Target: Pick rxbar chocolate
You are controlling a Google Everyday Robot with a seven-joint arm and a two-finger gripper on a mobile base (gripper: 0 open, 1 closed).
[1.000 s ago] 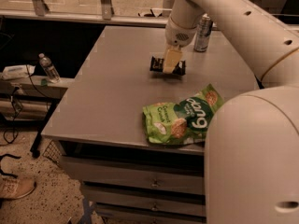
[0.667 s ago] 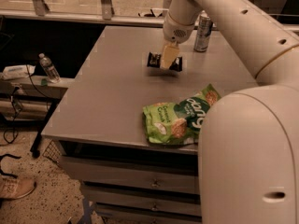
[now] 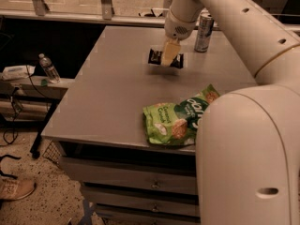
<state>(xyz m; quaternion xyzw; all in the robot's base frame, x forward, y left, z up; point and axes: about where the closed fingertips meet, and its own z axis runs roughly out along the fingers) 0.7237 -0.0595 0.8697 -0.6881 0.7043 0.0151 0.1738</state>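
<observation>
The rxbar chocolate (image 3: 154,56), a small flat bar in a black wrapper, is at the far middle of the grey table (image 3: 108,93). My gripper (image 3: 168,60) comes down from above, with its pale fingers (image 3: 169,51) across the bar's middle. It is shut on the bar and holds it just above the tabletop. My arm sweeps in from the right and fills the lower right of the view.
A slim silver can (image 3: 204,32) stands at the back right, close to the gripper. A large green snack bag (image 3: 176,121) lies near the front edge. Drawers (image 3: 140,182) sit under the table. A water bottle (image 3: 48,68) stands on a low stand at left.
The gripper and the black bar have moved together a little to the left and upward in the view. The can and the green bag have stayed put.
</observation>
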